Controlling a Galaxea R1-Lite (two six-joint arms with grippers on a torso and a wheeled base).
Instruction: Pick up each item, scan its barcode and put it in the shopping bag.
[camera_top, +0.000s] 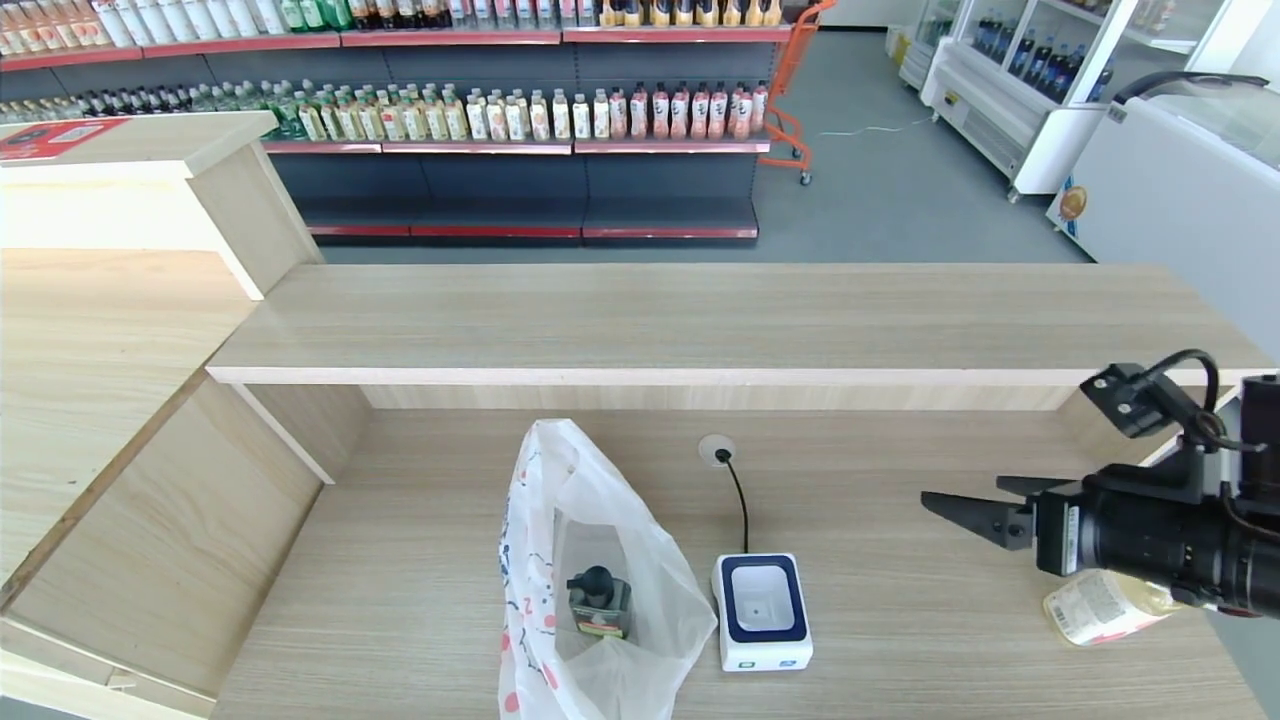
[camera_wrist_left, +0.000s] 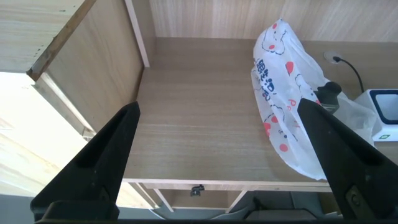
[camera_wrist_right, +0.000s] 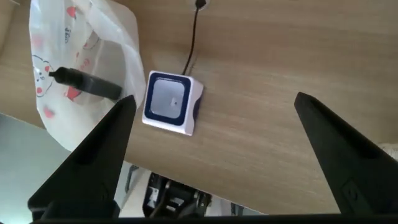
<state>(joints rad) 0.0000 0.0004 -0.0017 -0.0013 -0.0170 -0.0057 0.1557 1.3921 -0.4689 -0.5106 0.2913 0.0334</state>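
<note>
Bottle (camera_top: 1105, 607) lies sideways on the tabletop (camera_top: 900, 650) under the right arm, back behind the empty, wide-open right pincer (camera_top: 962, 490), so that arm's clearly nearer.

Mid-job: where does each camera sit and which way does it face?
Head: on robot's head, facing forward-down at shopping bag and scanner; right claw at right.
Left wrist: on left arm, facing the bag past open left claw.
Right wrist: on right arm, facing down at scanner, own claw open.
Shared: bag and scanner in all three.
</note>
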